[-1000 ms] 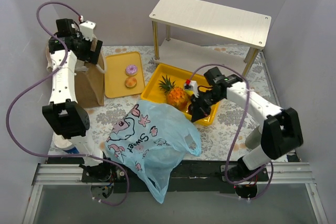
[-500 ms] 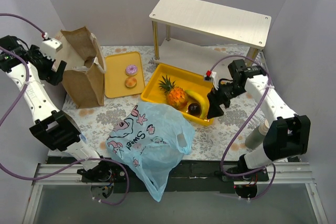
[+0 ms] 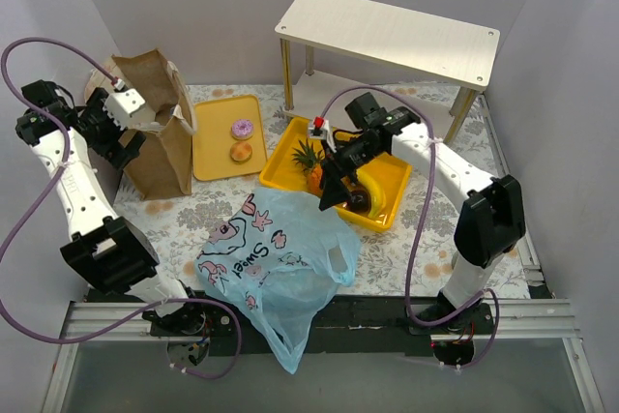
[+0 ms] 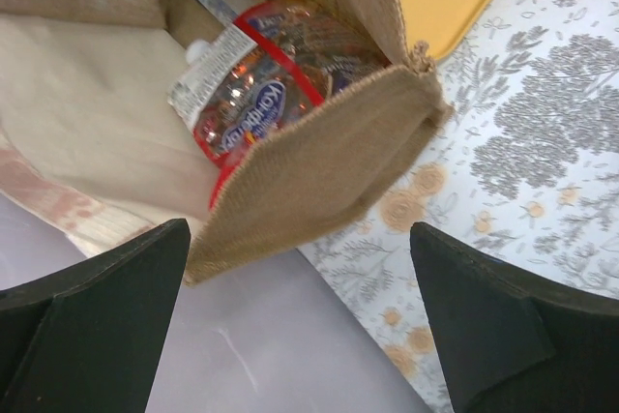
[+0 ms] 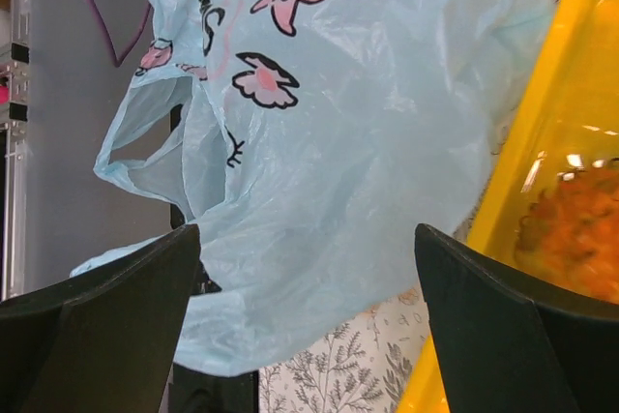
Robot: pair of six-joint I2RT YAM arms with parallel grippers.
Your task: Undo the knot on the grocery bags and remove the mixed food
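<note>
A stiff brown paper bag (image 3: 160, 152) stands open at the far left corner of the floral-cloth surface (image 3: 426, 239). A red cookie packet (image 4: 256, 94) is inside it. The left claw (image 4: 298, 231) hangs near the bag's mouth, fingers spread wide and grasping nothing. A thin light-blue plastic bag (image 3: 276, 253) with cartoon prints lies slumped at the middle of the near edge. The right claw (image 5: 308, 229), also spread and empty, hovers where this bag meets a deep yellow tray (image 3: 392, 186). The tray holds a small pineapple (image 3: 309, 157), a banana (image 3: 372, 191) and a dark round fruit (image 3: 358, 200).
</note>
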